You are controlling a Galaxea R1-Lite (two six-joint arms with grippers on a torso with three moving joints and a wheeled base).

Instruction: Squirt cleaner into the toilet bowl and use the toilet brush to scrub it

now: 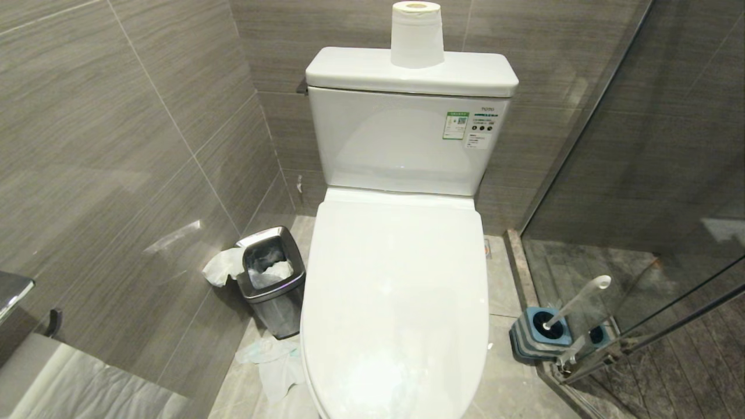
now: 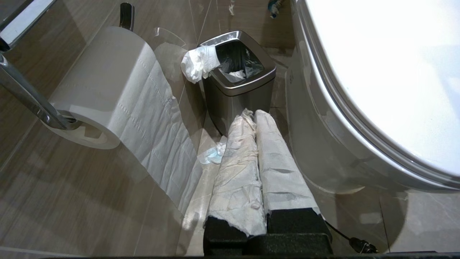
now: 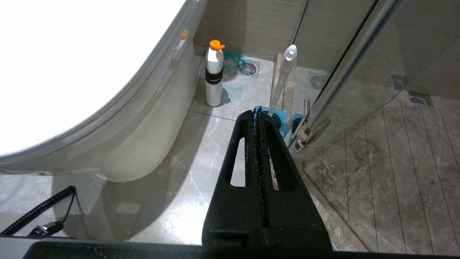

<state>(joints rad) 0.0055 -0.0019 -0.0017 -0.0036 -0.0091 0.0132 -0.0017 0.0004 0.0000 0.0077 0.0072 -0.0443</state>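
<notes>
The toilet's white lid (image 1: pixel 396 302) is down, so the inside of the toilet bowl is hidden; its glossy outer wall (image 2: pixel 316 144) (image 3: pixel 143 136) shows in both wrist views. The toilet brush (image 1: pixel 579 299) (image 3: pixel 284 77) stands tilted in its blue-topped holder (image 1: pixel 538 334) on the floor to the toilet's right. A white cleaner bottle with an orange cap (image 3: pixel 214 73) stands upright by the bowl's base. My left gripper (image 2: pixel 253 115) hangs shut and empty left of the toilet, its fingers wrapped in white tissue. My right gripper (image 3: pixel 257 112) hangs shut and empty near the holder. Neither arm shows in the head view.
A square steel waste bin (image 1: pixel 272 279) (image 2: pixel 237 77) stands left of the toilet with tissue (image 1: pixel 273 361) on the floor by it. A paper roll (image 2: pixel 107 90) hangs on the left wall, another (image 1: pixel 416 35) sits on the tank. A glass shower door (image 1: pixel 640 174) closes the right side.
</notes>
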